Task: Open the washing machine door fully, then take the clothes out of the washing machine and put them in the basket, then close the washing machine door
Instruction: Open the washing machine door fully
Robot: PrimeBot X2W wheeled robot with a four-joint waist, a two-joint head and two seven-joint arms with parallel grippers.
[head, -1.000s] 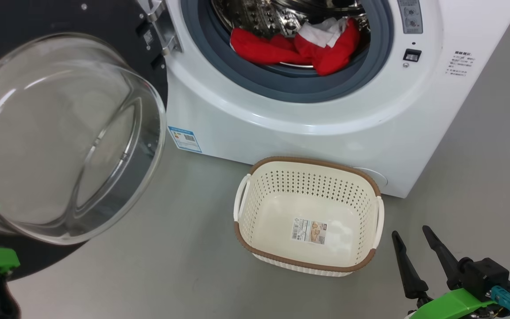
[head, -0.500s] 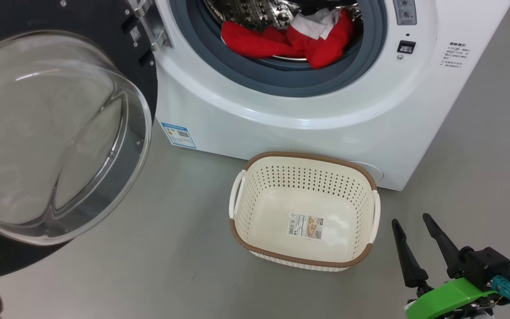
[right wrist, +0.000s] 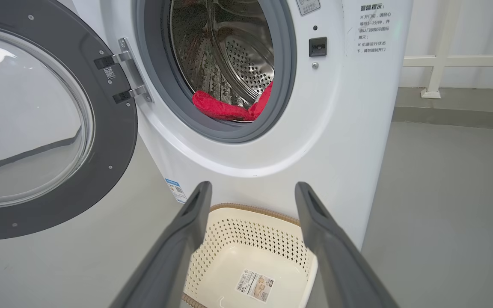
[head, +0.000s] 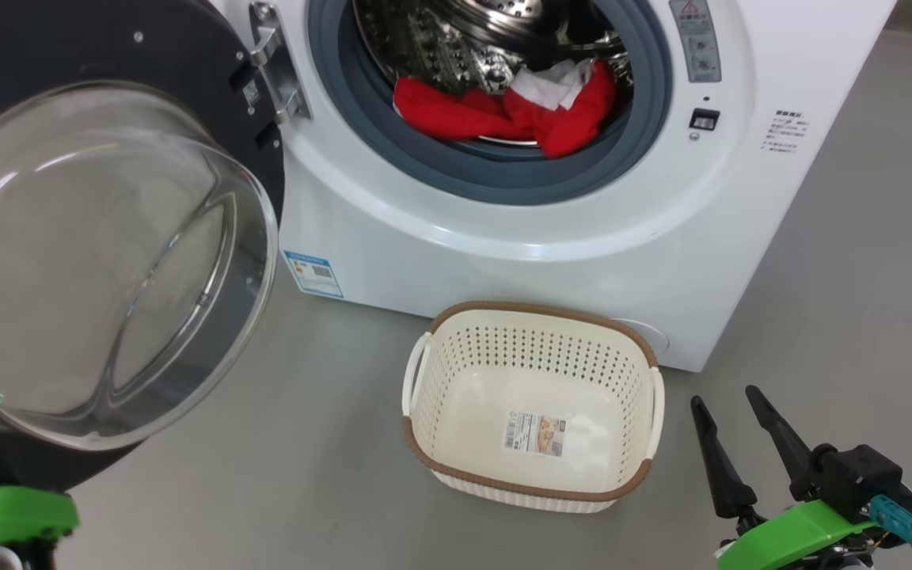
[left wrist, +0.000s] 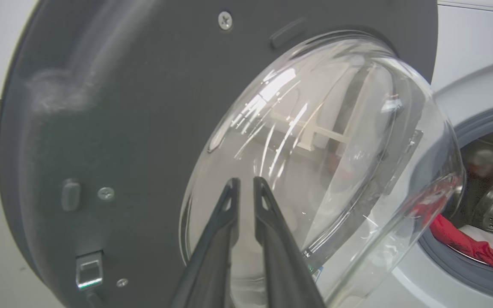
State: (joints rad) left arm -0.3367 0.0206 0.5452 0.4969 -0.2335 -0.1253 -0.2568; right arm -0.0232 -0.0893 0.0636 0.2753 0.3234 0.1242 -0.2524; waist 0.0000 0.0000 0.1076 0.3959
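Two dark fingers of the left pincer (left wrist: 246, 183) stand a narrow slit apart, gripping nothing, with the washing machine door (left wrist: 101, 107) hanging wide open just ahead of them. Further right, the clothes (head: 440, 115) lie in the washing machine (head: 503, 253) drum. The basket (head: 535, 352) sits just left of the right pincer (head: 723, 396), whose fingers are spread wide

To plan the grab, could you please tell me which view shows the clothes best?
The head view: the clothes lie in plain sight, red with some white, in the washing machine. The right wrist view shows a red fold; the left wrist view, a corner at its edge.
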